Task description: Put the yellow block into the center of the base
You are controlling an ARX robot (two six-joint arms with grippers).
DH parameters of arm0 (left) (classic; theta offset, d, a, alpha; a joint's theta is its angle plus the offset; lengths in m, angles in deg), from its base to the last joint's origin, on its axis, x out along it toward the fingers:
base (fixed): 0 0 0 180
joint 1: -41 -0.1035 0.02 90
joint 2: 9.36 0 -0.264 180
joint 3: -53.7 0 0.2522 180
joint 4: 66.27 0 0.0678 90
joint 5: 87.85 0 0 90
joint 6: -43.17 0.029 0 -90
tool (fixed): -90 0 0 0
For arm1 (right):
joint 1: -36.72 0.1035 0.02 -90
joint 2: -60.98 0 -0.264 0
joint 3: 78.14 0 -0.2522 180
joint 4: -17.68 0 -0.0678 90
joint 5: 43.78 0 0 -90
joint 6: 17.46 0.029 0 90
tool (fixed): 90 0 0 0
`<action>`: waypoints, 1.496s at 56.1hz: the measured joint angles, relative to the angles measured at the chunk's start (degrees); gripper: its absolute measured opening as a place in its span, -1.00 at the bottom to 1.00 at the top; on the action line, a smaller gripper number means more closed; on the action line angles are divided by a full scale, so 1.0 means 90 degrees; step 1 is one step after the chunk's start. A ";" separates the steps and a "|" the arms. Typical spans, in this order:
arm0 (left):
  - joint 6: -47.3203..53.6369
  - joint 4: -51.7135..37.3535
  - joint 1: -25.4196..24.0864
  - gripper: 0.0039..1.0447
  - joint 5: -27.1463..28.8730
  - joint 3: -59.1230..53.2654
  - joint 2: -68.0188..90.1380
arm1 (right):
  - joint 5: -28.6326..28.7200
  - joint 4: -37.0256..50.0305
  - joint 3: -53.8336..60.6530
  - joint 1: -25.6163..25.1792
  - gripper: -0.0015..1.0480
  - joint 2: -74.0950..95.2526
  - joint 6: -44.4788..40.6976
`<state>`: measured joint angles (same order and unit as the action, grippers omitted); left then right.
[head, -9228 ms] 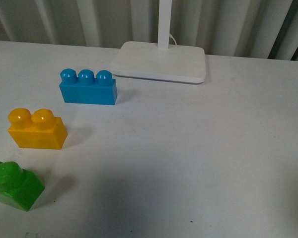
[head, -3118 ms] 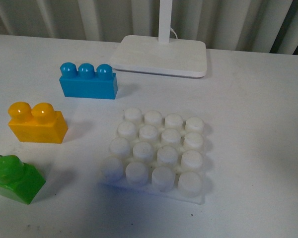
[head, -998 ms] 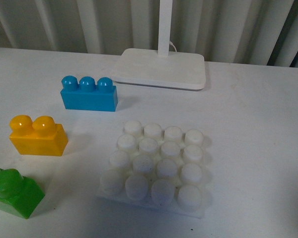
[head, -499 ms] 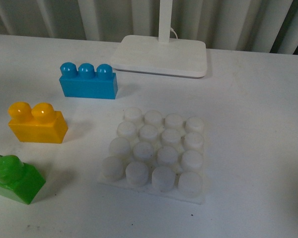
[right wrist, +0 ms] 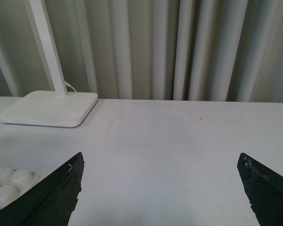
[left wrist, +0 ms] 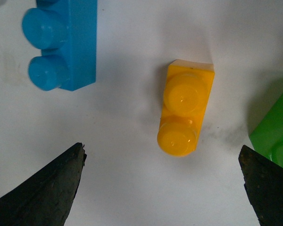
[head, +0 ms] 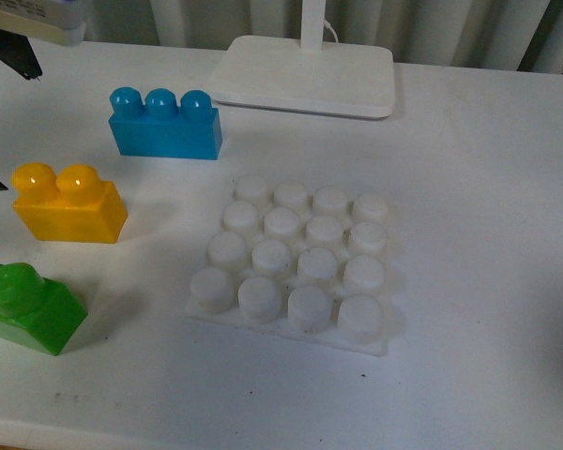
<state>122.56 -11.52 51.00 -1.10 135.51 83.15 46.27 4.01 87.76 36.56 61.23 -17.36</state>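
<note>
The yellow block (head: 68,204) lies on the white table at the left, studs up. The base (head: 296,262), a white plate with a 4x4 stud grid, lies in the middle, with nothing on it. My left gripper (head: 19,129) is open at the far left, above the yellow block. In the left wrist view the yellow block (left wrist: 184,113) lies just ahead of the wide-open left gripper (left wrist: 161,148), between the lines of its fingers and untouched. My right gripper (right wrist: 159,157) is open and empty over bare table; base studs (right wrist: 4,186) show at that view's edge.
A blue three-stud brick (head: 164,124) stands behind the yellow block, and a green brick (head: 23,305) in front of it. Both flank the yellow block in the left wrist view. A white lamp foot (head: 305,75) with a post stands at the back.
The base was not on the table 9.2 s ago and lies there since. My left gripper has come into the front view at the far left, over the yellow block. The bricks have not moved.
</note>
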 joint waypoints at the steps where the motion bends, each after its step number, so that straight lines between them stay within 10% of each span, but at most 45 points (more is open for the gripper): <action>1: 0.0002 -0.0015 0.0005 0.88 -0.0002 0.0000 0.0061 | 0.0000 0.0000 0.0000 0.0000 0.83 0.0000 0.0000; 31: -0.0012 -0.0532 0.0104 0.88 0.0032 0.0000 0.0981 | 0.0000 0.0000 0.0000 0.0000 0.83 0.0000 0.0000; 52: -0.0049 -0.0274 0.0250 -0.34 -0.0019 0.0032 0.1112 | 0.0000 0.0000 0.0000 0.0000 0.83 0.0000 0.0000; 84: -0.0663 0.0279 0.1654 -0.40 -0.0750 0.1239 0.1020 | 0.0000 0.0000 0.0000 0.0000 0.83 0.0000 0.0000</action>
<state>116.59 -9.01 65.88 -7.85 146.66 92.32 46.27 4.01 87.76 36.56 61.23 -17.36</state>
